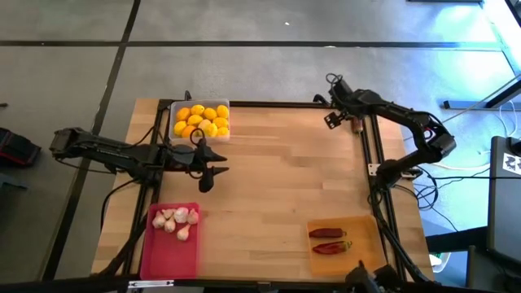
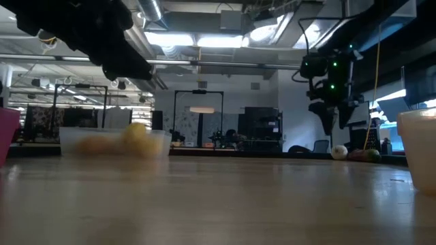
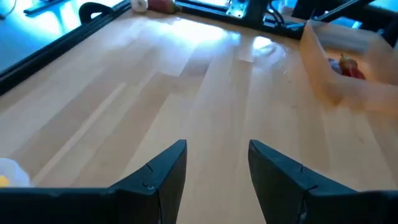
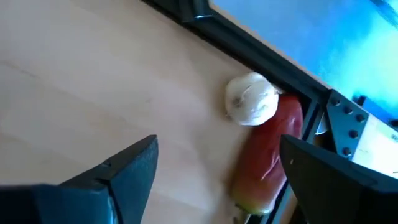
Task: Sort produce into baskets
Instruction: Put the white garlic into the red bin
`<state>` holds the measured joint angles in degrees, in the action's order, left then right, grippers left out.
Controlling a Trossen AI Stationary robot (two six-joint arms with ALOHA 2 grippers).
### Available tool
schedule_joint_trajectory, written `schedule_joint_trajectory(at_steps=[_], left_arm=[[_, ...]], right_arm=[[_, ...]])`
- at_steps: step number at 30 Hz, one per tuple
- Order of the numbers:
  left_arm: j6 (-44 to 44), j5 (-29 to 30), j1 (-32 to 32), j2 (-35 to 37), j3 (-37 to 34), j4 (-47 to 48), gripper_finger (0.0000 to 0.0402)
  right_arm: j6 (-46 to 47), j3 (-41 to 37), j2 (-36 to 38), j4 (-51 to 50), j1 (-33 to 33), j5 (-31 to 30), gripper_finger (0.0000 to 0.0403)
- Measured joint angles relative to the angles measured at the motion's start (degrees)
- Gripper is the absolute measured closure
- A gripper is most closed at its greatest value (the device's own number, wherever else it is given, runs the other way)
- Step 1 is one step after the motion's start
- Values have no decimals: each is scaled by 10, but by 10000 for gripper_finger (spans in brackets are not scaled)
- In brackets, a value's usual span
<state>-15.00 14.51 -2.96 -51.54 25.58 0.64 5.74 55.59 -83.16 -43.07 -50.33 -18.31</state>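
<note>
The clear basket [image 1: 199, 106] at the far left holds several yellow and orange lemons [image 1: 202, 120]. The pink-red basket [image 1: 169, 252] at the near left holds several garlic bulbs [image 1: 177, 221]. The orange basket [image 1: 366, 236] at the near right holds two red chilis [image 1: 329, 240]. One garlic bulb [image 4: 251, 99] and one red chili [image 4: 268, 155] lie side by side on the table by the far right rail. My right gripper [image 4: 217, 168] is open above the table just beside them and touches neither. My left gripper [image 3: 216, 165] is open and empty over the table's left middle.
A dark metal rail [image 4: 249, 43] runs right behind the loose garlic and chili. The wooden table's middle [image 1: 285, 179] is bare. In the low view the clear basket [image 2: 112, 143] stands at the left and the orange basket [image 2: 419, 146] at the right edge.
</note>
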Motion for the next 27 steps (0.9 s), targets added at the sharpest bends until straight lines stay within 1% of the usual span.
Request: schedule_joint_trajectory(at_steps=[4,8,12,18,27], left_arm=[[3,0,11,-12,-1,-8,233],[2,0,17,-21,-1,-11,233],[2,0,16,-27,-1,-14,233],[8,0,16,-38,-1,-23,233],[9,0,16,-38,-1,-28,233]], right_arm=[[-30,0,-20,21,-40,10,77],[-33,0,-47,46,-70,12,77],[-35,0,-70,66,-92,38,77],[-43,0,-96,99,-106,55,77],[-49,0,-134,108,-106,41,77]])
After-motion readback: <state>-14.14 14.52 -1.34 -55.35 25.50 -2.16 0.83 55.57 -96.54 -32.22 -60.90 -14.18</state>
